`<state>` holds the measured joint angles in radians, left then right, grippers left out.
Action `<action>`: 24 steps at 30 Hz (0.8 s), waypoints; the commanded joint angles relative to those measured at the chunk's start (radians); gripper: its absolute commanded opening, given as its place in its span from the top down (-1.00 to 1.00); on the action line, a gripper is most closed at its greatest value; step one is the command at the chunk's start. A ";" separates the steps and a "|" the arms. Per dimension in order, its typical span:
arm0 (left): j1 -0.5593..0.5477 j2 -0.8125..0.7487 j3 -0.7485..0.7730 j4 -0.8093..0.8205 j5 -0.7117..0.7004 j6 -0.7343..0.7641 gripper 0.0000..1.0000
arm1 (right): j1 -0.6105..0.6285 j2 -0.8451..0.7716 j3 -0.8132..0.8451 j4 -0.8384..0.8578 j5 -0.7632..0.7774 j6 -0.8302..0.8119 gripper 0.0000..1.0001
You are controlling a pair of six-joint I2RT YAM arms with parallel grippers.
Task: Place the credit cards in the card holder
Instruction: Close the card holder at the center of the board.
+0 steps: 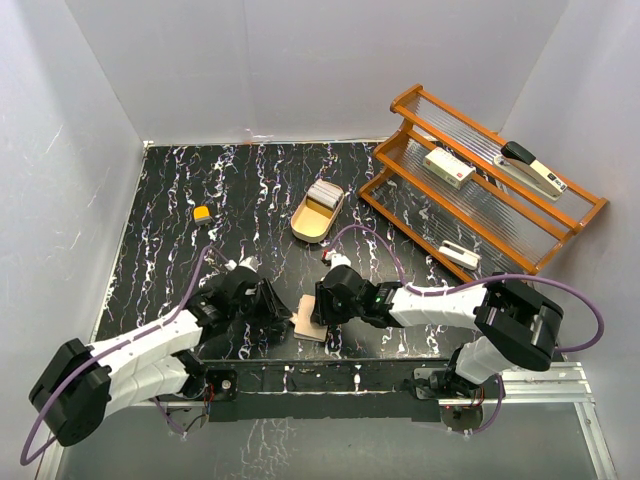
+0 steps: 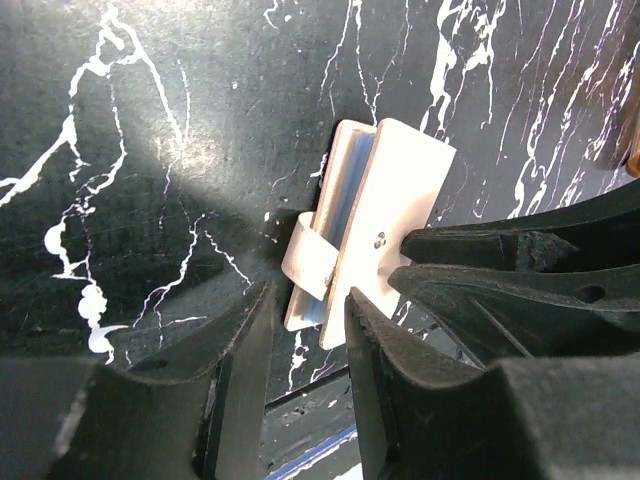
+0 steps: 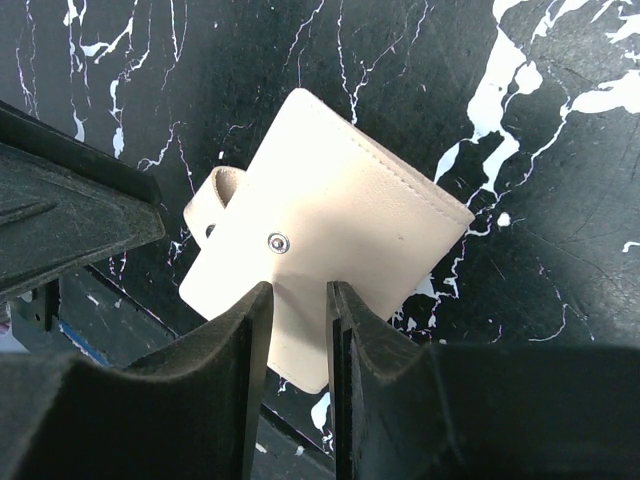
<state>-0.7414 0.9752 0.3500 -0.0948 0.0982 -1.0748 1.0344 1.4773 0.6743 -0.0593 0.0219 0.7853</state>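
Card holder [image 3: 350,230] closed, pale tan leather, lying askew on black white-veined surface [image 3: 520,120]. Closure tab [image 3: 212,205] curls round its left edge; small metal stud [image 3: 278,243] on cover beside it. Right hand [image 3: 298,295] at holder's near edge, fingers narrowly apart, cover showing between them; grip unclear.

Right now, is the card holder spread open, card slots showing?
No: the card holder is folded, only its outer face with the snap showing.

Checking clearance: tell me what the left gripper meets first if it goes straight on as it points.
The left gripper would meet the card holder first, likely its near edge just ahead; depth is unclear.
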 commanded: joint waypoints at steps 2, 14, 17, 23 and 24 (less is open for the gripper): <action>0.001 0.047 0.026 -0.001 0.044 0.076 0.30 | -0.008 0.008 -0.028 -0.017 0.080 -0.049 0.44; 0.000 0.169 0.063 -0.044 -0.036 0.094 0.17 | -0.009 -0.001 -0.028 -0.022 0.085 -0.072 0.43; 0.000 0.163 0.073 -0.089 -0.076 0.076 0.21 | -0.008 0.004 -0.020 -0.036 0.092 -0.084 0.43; 0.000 0.150 0.079 -0.154 -0.113 0.044 0.39 | -0.008 0.008 -0.007 -0.069 0.116 -0.105 0.43; 0.000 0.153 0.083 -0.163 -0.114 0.044 0.41 | -0.008 0.007 -0.002 -0.079 0.122 -0.110 0.43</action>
<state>-0.7418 1.1328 0.4160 -0.1444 0.0509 -1.0248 1.0370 1.4704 0.6651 -0.0471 0.0227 0.7429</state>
